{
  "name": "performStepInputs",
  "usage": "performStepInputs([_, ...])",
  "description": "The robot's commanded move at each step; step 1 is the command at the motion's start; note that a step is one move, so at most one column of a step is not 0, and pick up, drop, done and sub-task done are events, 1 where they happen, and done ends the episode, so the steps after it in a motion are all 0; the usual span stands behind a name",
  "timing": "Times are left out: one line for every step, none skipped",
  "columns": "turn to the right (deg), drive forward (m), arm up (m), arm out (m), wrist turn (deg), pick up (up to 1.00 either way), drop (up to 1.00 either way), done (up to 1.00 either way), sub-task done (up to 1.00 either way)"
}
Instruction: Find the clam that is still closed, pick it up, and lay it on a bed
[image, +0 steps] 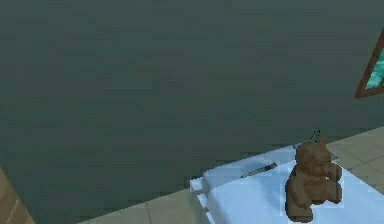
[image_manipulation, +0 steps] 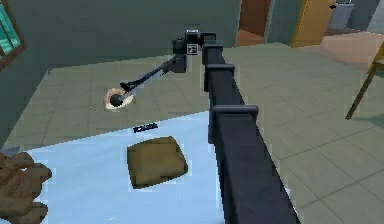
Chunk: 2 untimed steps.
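Observation:
The dark arm (image_manipulation: 235, 130) reaches out over the light blue bed (image_manipulation: 90, 175). At its far end, the gripper (image_manipulation: 122, 92) holds a small pale rounded thing with a dark middle (image_manipulation: 117, 98). This thing hangs past the bed's far edge with bare floor behind it, and its shape is too small to name as a clam. The bed's corner (image: 240, 195) also lies at the forward view's lower right.
A brown teddy bear (image: 313, 180) (image_manipulation: 20, 185), a brown pillow (image_manipulation: 157, 160) and a thin dark stick-like thing (image: 258, 168) (image_manipulation: 145, 127) lie on the bed. A dark wall (image: 150, 90) stands close ahead. A doorway (image_manipulation: 255, 20) and a wooden chair leg (image_manipulation: 365, 85) stand farther out.

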Motion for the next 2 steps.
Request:
performStepInputs([0.0,0.00,-0.46,0.00,0.0,0.00,0.00,0.00,0.00])
performStepInputs([0.0,0.00,-0.32,0.00,0.0,0.00,0.00,0.00,0.00])
